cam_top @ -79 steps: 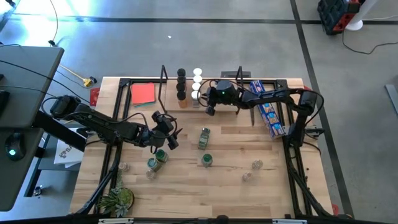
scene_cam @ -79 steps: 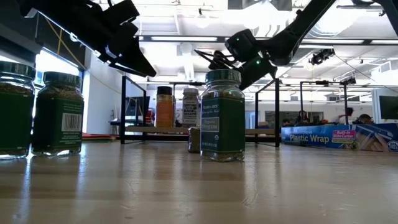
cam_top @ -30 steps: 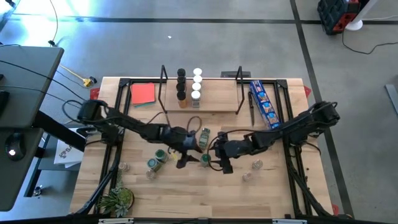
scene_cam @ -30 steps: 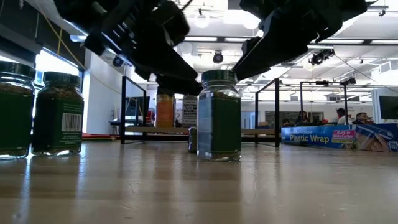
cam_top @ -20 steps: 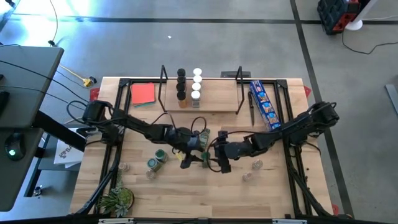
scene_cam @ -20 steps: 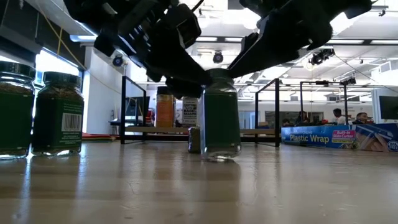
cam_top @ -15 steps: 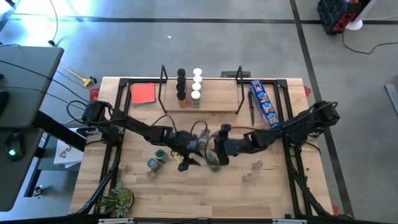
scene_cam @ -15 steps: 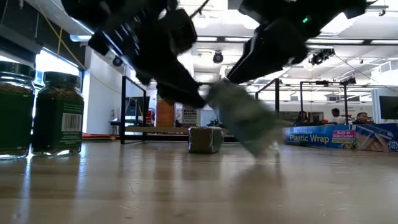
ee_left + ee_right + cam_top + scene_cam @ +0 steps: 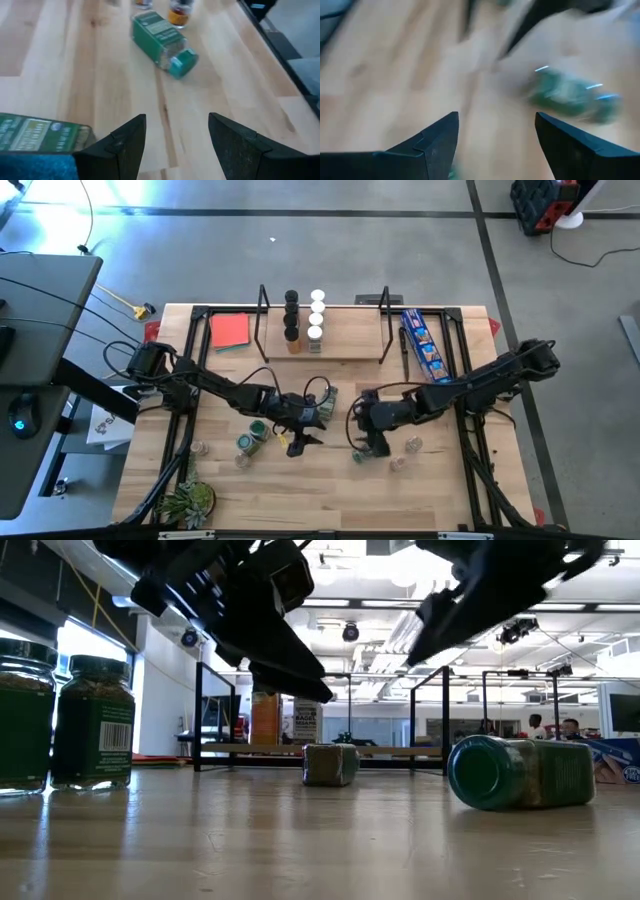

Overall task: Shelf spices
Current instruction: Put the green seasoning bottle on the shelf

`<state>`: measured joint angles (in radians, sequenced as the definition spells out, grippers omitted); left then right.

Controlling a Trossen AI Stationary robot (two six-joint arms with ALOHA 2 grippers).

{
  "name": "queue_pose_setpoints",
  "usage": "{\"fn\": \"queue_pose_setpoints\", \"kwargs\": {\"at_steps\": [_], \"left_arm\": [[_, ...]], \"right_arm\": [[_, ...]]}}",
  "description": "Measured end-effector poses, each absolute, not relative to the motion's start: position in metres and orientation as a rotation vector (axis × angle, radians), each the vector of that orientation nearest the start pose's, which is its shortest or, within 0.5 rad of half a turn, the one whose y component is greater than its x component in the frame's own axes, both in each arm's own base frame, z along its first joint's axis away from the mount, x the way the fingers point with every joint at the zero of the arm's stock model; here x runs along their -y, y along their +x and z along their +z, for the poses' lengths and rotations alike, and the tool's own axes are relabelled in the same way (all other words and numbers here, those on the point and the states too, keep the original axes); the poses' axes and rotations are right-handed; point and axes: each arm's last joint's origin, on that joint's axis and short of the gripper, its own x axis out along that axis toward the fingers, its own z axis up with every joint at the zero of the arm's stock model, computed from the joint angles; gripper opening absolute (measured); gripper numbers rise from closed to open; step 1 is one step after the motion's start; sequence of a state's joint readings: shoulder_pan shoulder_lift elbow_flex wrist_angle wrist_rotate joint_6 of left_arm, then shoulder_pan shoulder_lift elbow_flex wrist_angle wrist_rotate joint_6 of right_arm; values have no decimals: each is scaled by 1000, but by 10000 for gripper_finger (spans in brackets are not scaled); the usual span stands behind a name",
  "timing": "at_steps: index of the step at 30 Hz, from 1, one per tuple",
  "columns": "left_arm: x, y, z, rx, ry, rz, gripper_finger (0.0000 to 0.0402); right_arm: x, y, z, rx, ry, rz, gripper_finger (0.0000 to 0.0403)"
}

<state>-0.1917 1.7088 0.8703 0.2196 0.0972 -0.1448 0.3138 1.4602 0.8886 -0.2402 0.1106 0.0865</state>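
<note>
On the shelf (image 9: 345, 340) at the tabletop's far edge, two short rows of spices (image 9: 303, 321) already stand. Most jars remain: a green-lidded jar (image 9: 520, 773) lies toppled mid-table, others wait toward the near-left corner. Left gripper (image 9: 298, 439) and right gripper (image 9: 368, 442) hover with jaws spread, empty. Bare wood toward the near edge leaves room.

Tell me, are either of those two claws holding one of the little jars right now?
No. The left gripper and the right gripper are both open with nothing between their fingers. A green-lidded jar lies on its side on the table.
</note>
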Motion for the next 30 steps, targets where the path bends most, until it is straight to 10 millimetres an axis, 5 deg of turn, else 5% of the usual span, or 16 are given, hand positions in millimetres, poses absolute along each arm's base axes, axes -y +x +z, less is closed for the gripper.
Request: {"fn": "queue_pose_setpoints", "kwargs": {"at_steps": [6,20,24,28,30], "left_arm": [[68,336,167,-643,-113,-215,209],[68,336,166,-650,-132,-205,209],[69,336,166,-646,-116,-184,209],[74,333,171,-621,-35,-125,209],[78,331,177,-597,18,-71,209]], "right_arm": [[-98,275,198,-958,-54,322,260],[-103,278,147,-1193,-210,383,301],[-103,281,132,-1230,-257,364,271],[-102,283,130,-1235,-243,254,184],[-100,283,133,-1221,-246,168,183]]}}
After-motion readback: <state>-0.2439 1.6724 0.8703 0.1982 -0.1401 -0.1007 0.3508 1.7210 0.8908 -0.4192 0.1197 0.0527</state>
